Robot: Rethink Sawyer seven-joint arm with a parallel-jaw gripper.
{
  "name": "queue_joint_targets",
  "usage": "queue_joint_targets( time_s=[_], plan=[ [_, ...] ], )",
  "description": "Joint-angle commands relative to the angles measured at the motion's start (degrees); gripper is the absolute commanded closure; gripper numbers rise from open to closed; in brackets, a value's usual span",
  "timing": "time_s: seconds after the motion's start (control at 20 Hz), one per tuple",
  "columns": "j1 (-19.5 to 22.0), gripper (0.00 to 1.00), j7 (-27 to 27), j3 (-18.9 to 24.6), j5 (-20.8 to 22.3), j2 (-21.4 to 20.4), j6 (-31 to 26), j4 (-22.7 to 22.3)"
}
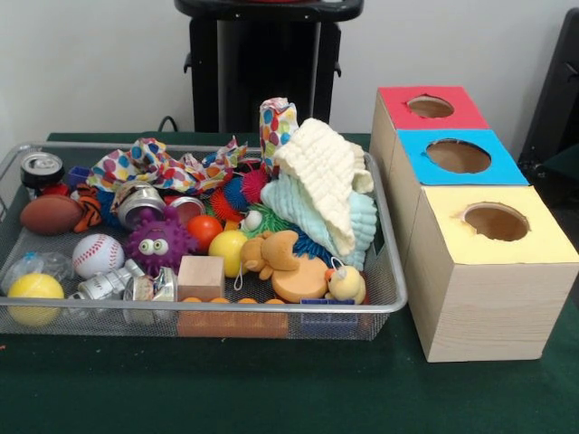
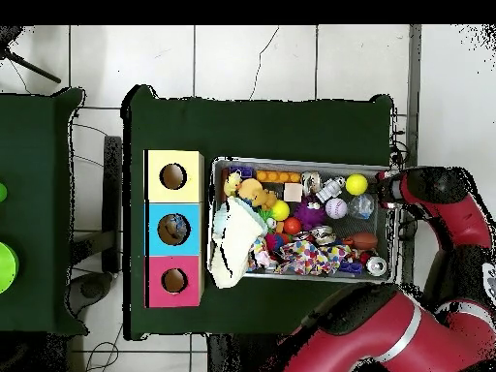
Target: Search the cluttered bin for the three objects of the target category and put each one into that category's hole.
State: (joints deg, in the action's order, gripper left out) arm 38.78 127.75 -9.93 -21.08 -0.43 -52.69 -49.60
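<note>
A wire bin [image 1: 18, 312] full of toys and cloths sits on the left of the green worktop [image 1: 271, 398]. At its left end lie a yellow ball [image 1: 34, 289], a brown toy football [image 1: 51, 214] and a drink can [image 1: 41, 168] standing upright in the far corner. Next come a baseball [image 1: 97, 255], some crushed cans [image 1: 136, 287] and a purple fuzzy ball with eyes [image 1: 158, 242]. A wooden block [image 1: 201, 277] rests just beside an orange ball [image 1: 204, 231] and another yellow ball [image 1: 229, 251]. A spotted cloth [image 1: 163, 167] runs along the far side. Further right lie an orange toy bear [image 1: 271, 253] and a small rubber duck [image 1: 346, 285], with a cream cloth [image 1: 326, 181] heaped on a pale blue one [image 1: 362, 226].

Right of the bin, apart from it, stands a row of three wooden boxes, each with a round hole on top: red [image 1: 432, 107] farthest, blue [image 1: 459, 155] in the middle, yellow [image 1: 496, 221] nearest.

In the overhead view the red arm [image 2: 441, 199] curves beside the bin's end; the gripper is closed, but whether it holds anything, I cannot tell.
</note>
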Motion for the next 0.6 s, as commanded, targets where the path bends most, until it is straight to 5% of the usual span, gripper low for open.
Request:
queue_joint_targets(
  time_s=[0.05,0.45,0.5,0.6],
  plan=[
    [-0.22,1.00,12.80,5.03,-3.02,2.85,5.35,-15.74],
    [-1.20,1.00,11.12,3.53,-4.81,3.10,1.83,-16.18],
    [-1.33,0.00,10.80,3.36,-5.03,3.11,2.09,-16.26],
    [-1.27,0.00,10.61,3.40,-5.21,3.19,1.61,-16.17]
  ],
)
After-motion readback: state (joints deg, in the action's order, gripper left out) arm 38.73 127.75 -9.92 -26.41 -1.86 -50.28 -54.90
